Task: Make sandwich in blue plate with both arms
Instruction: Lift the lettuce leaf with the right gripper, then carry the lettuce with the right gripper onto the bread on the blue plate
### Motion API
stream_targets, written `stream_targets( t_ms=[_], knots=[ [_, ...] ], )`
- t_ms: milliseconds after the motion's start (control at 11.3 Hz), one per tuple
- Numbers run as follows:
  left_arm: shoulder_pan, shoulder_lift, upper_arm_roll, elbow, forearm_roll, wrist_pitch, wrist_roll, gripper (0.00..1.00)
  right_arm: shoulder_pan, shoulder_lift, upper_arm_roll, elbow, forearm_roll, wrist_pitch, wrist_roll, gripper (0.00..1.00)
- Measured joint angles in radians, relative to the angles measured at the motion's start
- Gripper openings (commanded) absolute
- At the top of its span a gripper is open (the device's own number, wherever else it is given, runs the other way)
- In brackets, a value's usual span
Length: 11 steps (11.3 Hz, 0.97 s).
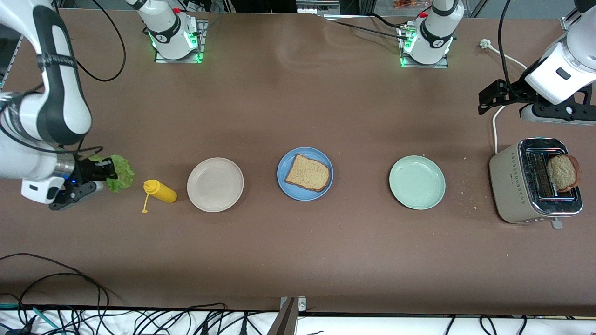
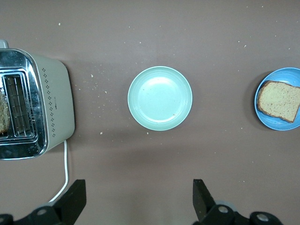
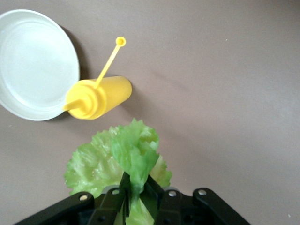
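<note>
Lettuce (image 3: 133, 161) pinched in right hand (image 1: 95, 173) at the right arm's end of the tabletop, beside mustard bottle (image 1: 160, 191); carry it high over cream plate (image 1: 215, 184), drop flat onto 1 bread slice (image 1: 308, 173) on blue plate (image 1: 282, 179); left hand (image 2: 136, 199) spread, waiting near toaster (image 1: 517, 186)

The blue plate (image 1: 305, 173) sits mid-table, round, shallow and matte, between the cream-white plate (image 1: 215, 184) and the pale green plate (image 1: 417, 182). One slice of brown wholegrain bread (image 1: 308, 172) lies flat on it, dark crust around the edge, bare on top. The ruffled green lettuce leaf (image 1: 118, 173) is pinched in the right gripper (image 1: 103, 172) at the right arm's end of the table. A second bread slice (image 1: 563, 171) stands upright in the toaster (image 1: 514, 186), at the left arm's end.
</note>
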<state>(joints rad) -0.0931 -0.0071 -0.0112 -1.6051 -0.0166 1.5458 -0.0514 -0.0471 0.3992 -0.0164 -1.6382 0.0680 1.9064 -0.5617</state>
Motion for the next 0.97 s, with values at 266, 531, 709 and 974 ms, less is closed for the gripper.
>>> stream_targets(
  t_ms=[266,531,709,974],
  knots=[
    [0.0,0.0,0.0,0.0,0.0,0.0,0.0,1.0,0.018,-0.084,0.003,0.004,0.007,-0.082,0.056,0.0],
    [0.002,0.0,0.003,0.0,0.0,-0.001,0.0,1.0,0.138,-0.094,0.005,0.026,0.063,-0.096,0.24,0.0],
    [0.011,0.0,0.007,0.0,0.0,-0.001,0.0,1.0,0.279,-0.068,-0.011,0.06,0.074,-0.095,0.452,0.0],
    [0.013,0.001,0.008,0.0,0.0,-0.001,0.0,1.0,0.473,0.034,-0.068,0.161,0.167,-0.087,0.722,0.0]
  ],
)
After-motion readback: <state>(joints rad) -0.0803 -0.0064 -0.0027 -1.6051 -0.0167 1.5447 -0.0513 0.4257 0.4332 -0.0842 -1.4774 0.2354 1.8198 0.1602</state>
